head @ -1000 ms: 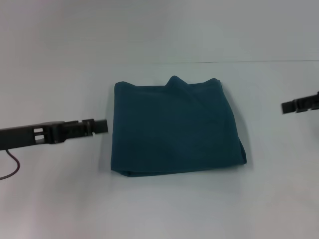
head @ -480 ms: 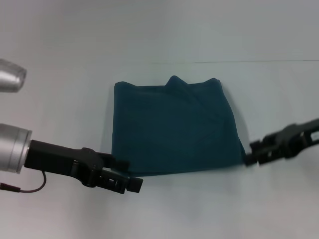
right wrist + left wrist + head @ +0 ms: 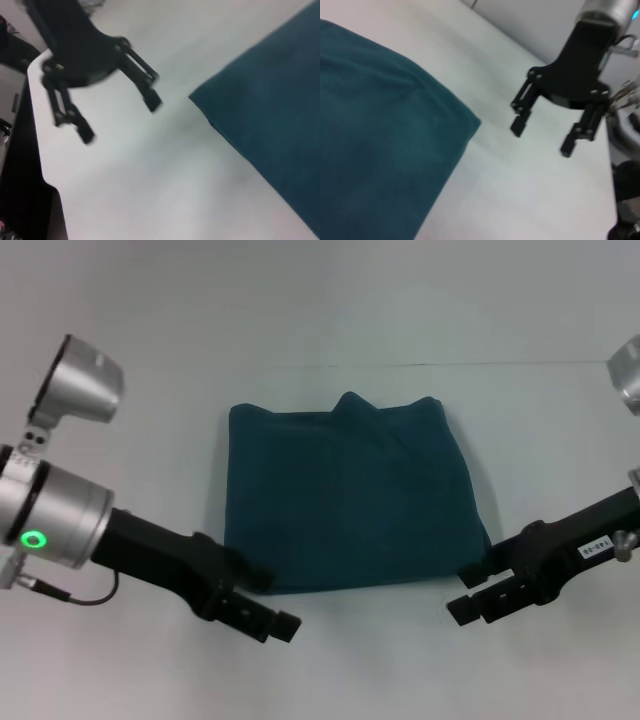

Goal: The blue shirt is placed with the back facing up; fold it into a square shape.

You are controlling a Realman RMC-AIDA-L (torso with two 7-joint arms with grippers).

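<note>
The blue shirt (image 3: 350,495) lies flat on the white table (image 3: 560,420), folded into a rough square with a small peak along its far edge. My left gripper (image 3: 270,605) hovers at the shirt's near left corner, open and empty. My right gripper (image 3: 465,593) hangs just off the near right corner, also open and holding nothing. The left wrist view shows the shirt's corner (image 3: 380,150) and the right gripper (image 3: 542,135) with its fingers spread above bare table. In the right wrist view the shirt (image 3: 270,100) and the open left gripper (image 3: 119,119) appear.
The table's far edge (image 3: 420,365) runs behind the shirt. Its near edge (image 3: 35,170) shows in the right wrist view, with dark space beyond. A thin cable (image 3: 70,595) hangs by the left arm.
Both arms have swung toward the table's near side. The left gripper went from beside the shirt's left edge to its near left corner; the right came in from the far right.
</note>
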